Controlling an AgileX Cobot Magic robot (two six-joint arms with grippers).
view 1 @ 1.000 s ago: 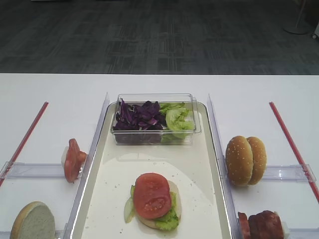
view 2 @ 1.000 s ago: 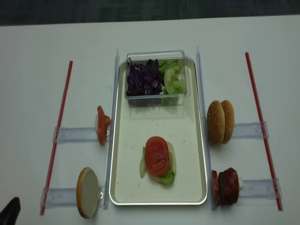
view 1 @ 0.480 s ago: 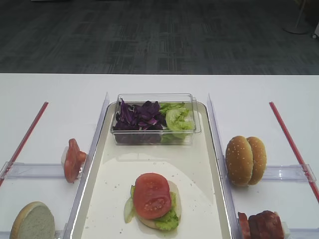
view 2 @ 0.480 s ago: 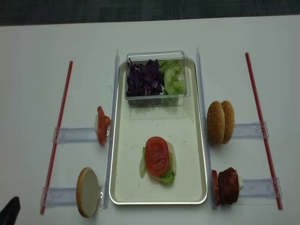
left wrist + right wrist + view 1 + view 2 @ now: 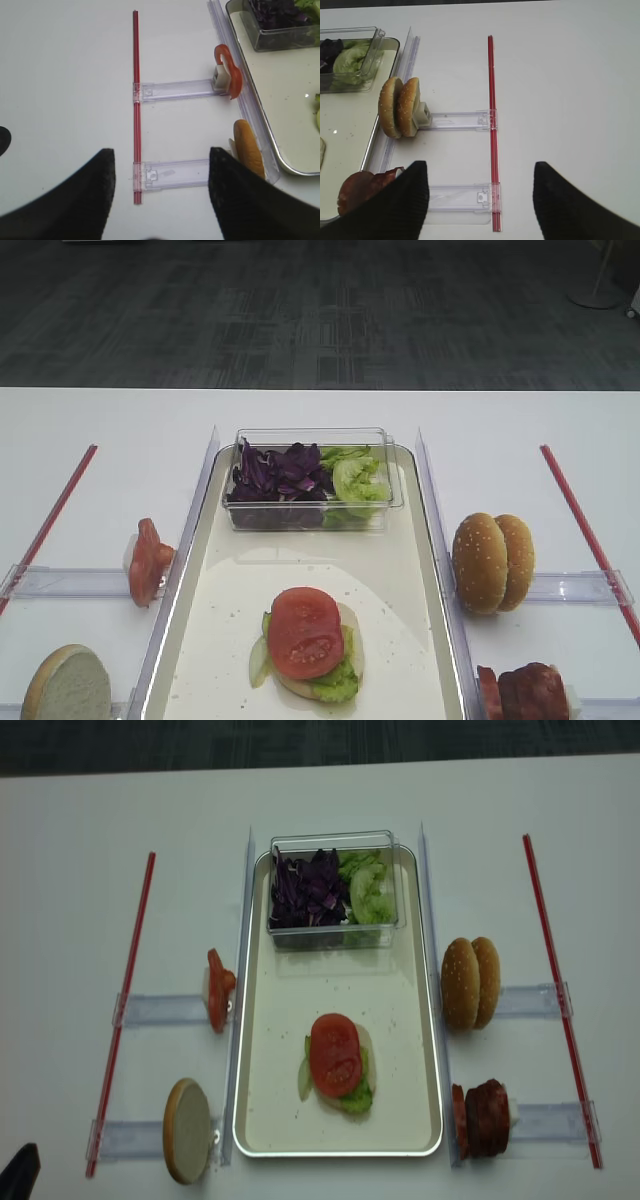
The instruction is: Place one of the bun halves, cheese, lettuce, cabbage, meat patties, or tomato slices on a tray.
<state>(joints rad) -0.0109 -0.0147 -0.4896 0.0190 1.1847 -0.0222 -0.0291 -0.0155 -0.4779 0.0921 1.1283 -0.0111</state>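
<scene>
The tray [image 5: 262,1120] carries a tomato slice [image 5: 335,1053] over lettuce [image 5: 356,1098]; I see both grippers [image 5: 160,192] [image 5: 481,197] spread wide, holding nothing.

A tomato slice [image 5: 336,1054] lay on lettuce [image 5: 356,1097] in the tray [image 5: 300,1145]. A clear tub [image 5: 334,935] held cabbage [image 5: 308,890]. Two buns [image 5: 471,982] stood upright to the right of the tray.

One high view looks across the table from its near edge toward the dark floor beyond; the realsense view looks almost straight down on the tray [image 5: 255,1100]. Each wrist camera hangs close above one side — left over the tomato slices [image 5: 227,75], right over the bun halves [image 5: 400,106] — both catching a tray edge.
</scene>
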